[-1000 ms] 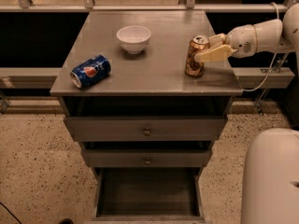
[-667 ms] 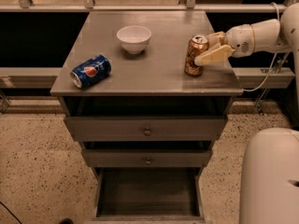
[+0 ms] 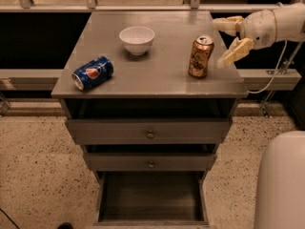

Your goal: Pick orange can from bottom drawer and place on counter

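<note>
Camera view: hand (image 3: 229,39) beside cylindrical can (image 3: 200,56).

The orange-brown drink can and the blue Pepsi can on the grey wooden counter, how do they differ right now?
The orange-brown drink can stands upright; the blue Pepsi can lies on its side. The orange one sits near the right edge, beside the open gripper but apart from it; the blue one is near the front left corner. Both rest on the grey wooden counter.

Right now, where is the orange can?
Upright on the counter, right side of the camera view, right of the white bowl; the gripper, open, hangs just right of the orange can, not touching.
</note>
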Robot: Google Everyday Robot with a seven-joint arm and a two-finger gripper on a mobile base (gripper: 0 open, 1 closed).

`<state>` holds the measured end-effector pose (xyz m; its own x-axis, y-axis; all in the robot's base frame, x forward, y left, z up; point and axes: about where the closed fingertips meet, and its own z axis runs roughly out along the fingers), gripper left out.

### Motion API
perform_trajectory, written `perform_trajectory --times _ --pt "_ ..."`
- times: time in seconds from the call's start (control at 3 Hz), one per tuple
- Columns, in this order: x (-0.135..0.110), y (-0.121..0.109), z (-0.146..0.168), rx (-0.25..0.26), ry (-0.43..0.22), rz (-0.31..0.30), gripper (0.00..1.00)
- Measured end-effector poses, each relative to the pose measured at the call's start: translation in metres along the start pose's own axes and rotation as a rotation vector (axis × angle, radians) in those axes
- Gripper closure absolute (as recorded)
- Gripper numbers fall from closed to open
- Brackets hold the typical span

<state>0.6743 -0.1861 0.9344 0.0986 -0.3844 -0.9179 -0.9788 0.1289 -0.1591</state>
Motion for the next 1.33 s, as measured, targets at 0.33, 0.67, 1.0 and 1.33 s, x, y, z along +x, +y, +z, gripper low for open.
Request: perform_trajectory --times 0.33,0.67,1.0,1.33 --pt "-0.035 0.015 -0.032 0.051 0.018 -0.254 0.00" --pt "-0.068 0.014 -0.020 0.053 0.000 -0.461 0.00" --pt "-0.068 0.014 -0.020 0.053 -0.001 -0.461 0.00" --pt "-0.095 0.016 -0.024 0.056 -0.091 -0.569 0.00"
